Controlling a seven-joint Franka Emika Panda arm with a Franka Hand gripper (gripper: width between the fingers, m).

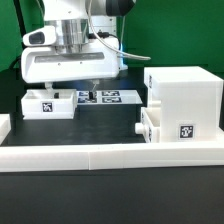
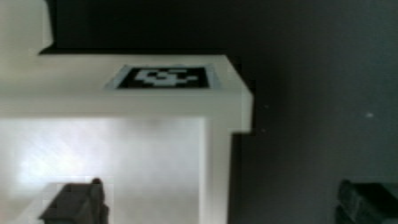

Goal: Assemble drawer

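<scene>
A white cube-shaped housing (image 1: 183, 103) with a tagged, knobbed tray (image 1: 163, 125) at its front sits at the exterior view's right; a second tagged tray (image 1: 48, 104) lies at centre left. The gripper (image 1: 88, 86) hangs above that tray's right wall. The wrist view shows its fingers (image 2: 75, 201) spread apart, holding nothing, over a tray's tagged corner (image 2: 169, 78).

The arm's white body leaves the marker board's tags and the gripper (image 1: 93, 86) fingertips in view, the jaws wide apart. In the wrist view a blurred tray (image 2: 134, 110) is cut off, its tag (image 2: 169, 77) smeared.
</scene>
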